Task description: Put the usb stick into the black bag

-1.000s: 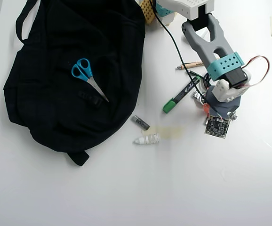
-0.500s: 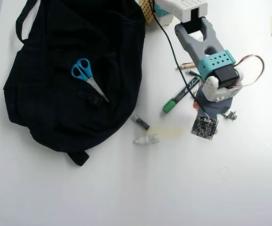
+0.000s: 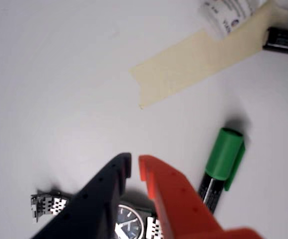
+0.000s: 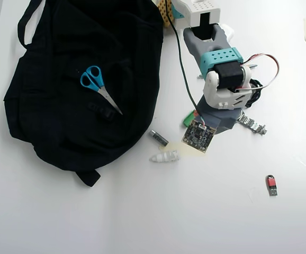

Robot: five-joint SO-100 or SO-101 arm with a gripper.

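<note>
Swinging leftward across the overhead view since the earlier frames, the arm has uncovered the usb stick (image 4: 271,184), which lies alone on the white table (image 4: 206,222), well apart from the fingers and on the side away from the bag. Largest item: the black bag (image 4: 63,106), far to the other side of the fingers, with blue scissors (image 4: 96,83) resting on it. The gripper (image 3: 135,167) hangs over bare table; its dark and orange fingers (image 3: 159,184) stand nearly closed, a thin gap between the tips, and hold nothing. Beyond the tips lies a strip of tape (image 3: 194,64); beside the orange finger, a green-capped marker (image 3: 222,159); beneath the fingers, a wristwatch (image 3: 129,224). Progress: none yet; stick ungrasped, whole transfer remaining.
</note>
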